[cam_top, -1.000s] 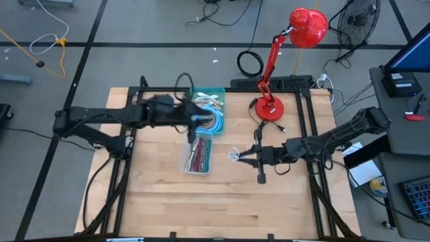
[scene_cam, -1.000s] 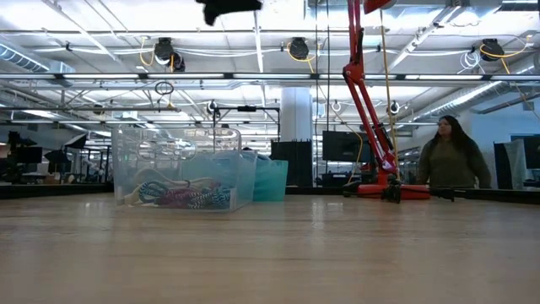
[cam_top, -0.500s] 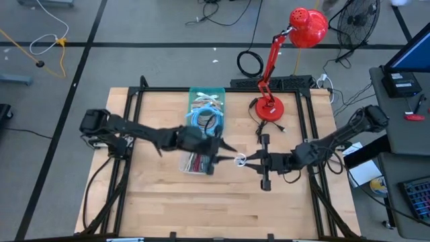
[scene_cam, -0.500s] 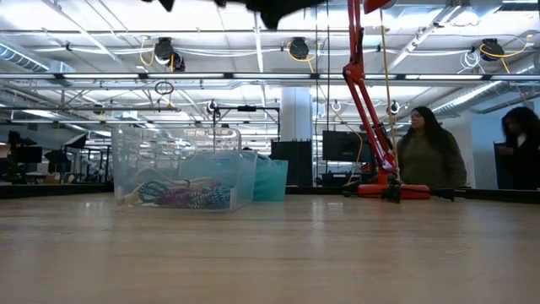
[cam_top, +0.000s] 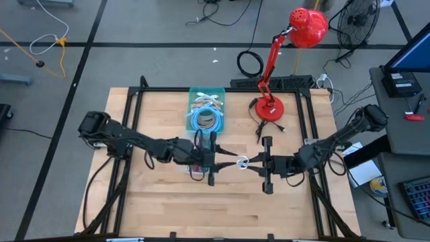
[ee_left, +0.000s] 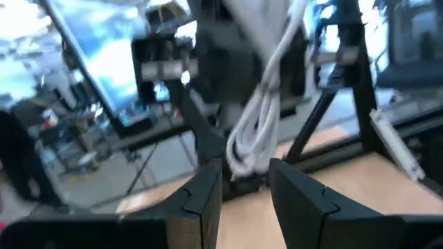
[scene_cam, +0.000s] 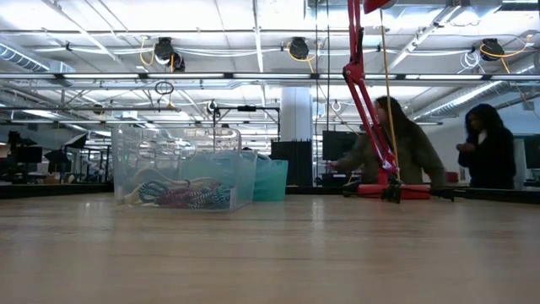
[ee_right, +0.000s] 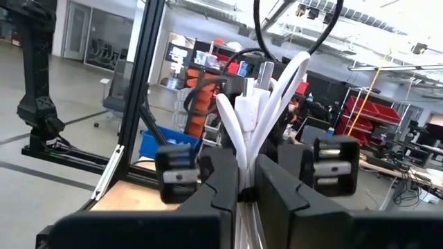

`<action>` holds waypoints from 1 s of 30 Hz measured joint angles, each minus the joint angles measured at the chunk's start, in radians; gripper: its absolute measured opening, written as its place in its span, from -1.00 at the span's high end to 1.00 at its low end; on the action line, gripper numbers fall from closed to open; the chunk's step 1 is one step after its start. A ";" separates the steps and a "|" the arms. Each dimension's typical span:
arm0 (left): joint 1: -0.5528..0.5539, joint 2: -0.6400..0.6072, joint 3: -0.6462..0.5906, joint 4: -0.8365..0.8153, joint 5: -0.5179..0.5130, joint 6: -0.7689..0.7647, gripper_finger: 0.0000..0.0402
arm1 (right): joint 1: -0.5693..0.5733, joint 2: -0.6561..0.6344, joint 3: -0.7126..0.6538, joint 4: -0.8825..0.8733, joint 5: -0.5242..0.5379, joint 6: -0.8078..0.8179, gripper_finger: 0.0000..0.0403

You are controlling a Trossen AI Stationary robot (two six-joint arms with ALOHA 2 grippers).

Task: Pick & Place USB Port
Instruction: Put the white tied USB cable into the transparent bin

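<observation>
Wood table [cam_top: 161, 202], R gripper [cam_top: 247, 162] clamping white cable [cam_top: 240, 161], L gripper [cam_top: 220, 158] alongside

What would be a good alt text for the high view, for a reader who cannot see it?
From above, the left gripper and the right gripper meet at mid-table over a looped white cable; the right gripper is shut on it. A clear bin is mostly hidden beneath the left gripper; behind them stand a teal bin of coiled cables and a red desk lamp.

Two arms — matte black, jointed, slim tubular links; left tool [cam_top: 218, 160] and right tool [cam_top: 253, 162] with flat dark fingers.
</observation>
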 joint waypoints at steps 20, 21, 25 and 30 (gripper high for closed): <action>0.009 0.000 0.001 0.076 0.042 -0.017 0.38 | -0.040 0.031 0.000 0.029 -0.004 0.004 0.88; 0.013 0.000 0.001 0.073 0.045 -0.023 0.38 | -0.040 0.031 0.000 0.030 -0.007 0.004 0.88; 0.035 0.000 0.001 0.064 0.079 -0.064 0.38 | -0.047 0.031 0.000 0.033 -0.028 0.007 0.88; 0.044 0.000 0.001 0.061 0.101 -0.073 0.38 | -0.052 0.031 0.000 0.037 -0.031 0.005 0.88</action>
